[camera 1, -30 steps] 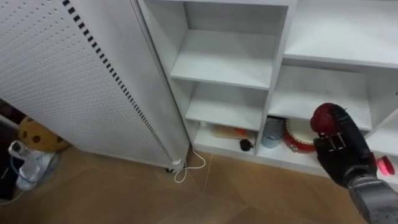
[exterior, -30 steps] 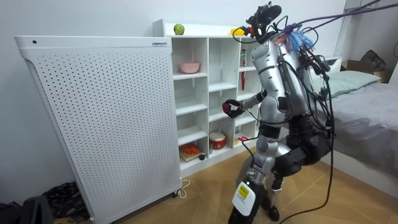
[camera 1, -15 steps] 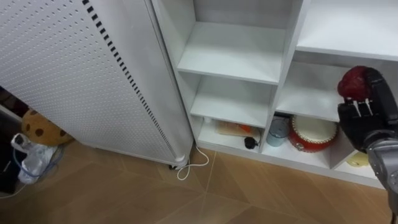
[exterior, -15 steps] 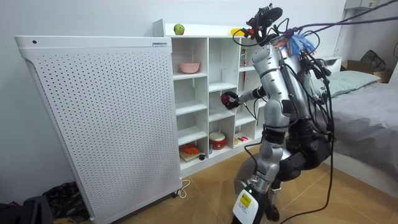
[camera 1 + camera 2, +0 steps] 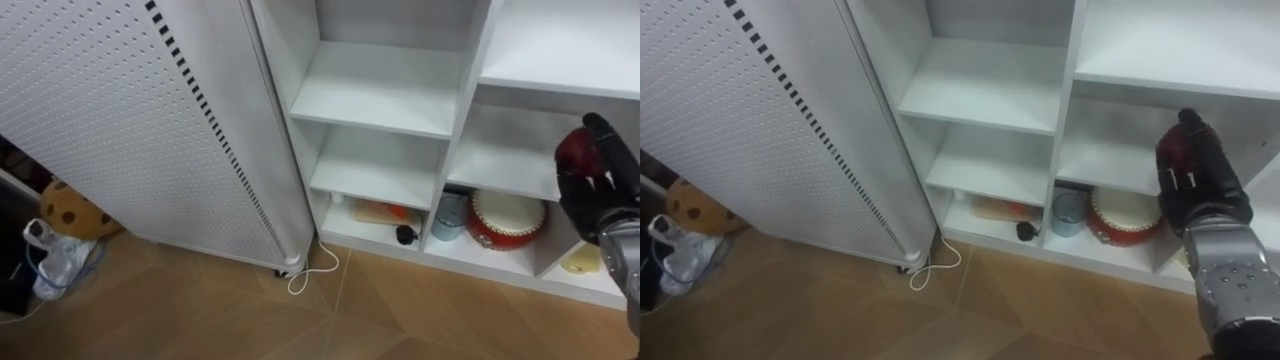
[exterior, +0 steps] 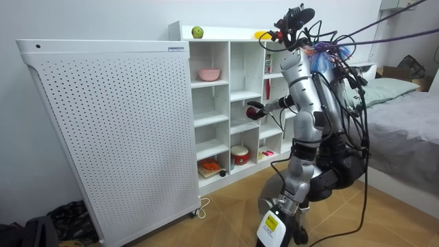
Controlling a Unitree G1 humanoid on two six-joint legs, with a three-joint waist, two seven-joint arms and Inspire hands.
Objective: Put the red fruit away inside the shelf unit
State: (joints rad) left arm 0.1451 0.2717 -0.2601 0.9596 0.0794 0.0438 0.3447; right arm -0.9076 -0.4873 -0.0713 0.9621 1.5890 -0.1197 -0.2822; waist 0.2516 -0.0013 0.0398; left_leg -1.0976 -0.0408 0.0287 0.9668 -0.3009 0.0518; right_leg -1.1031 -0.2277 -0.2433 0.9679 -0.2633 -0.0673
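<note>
The right hand [image 5: 605,200] grips the red fruit [image 5: 573,155] at the front of the closet [image 5: 468,95] — the bare shelf [image 5: 500,165] lies just beyond it, far and slightly left.

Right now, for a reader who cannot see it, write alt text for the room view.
A robot stands before a shelf unit, right hand curled round a red fruit at a middle shelf. A green apple sits on top.
</note>
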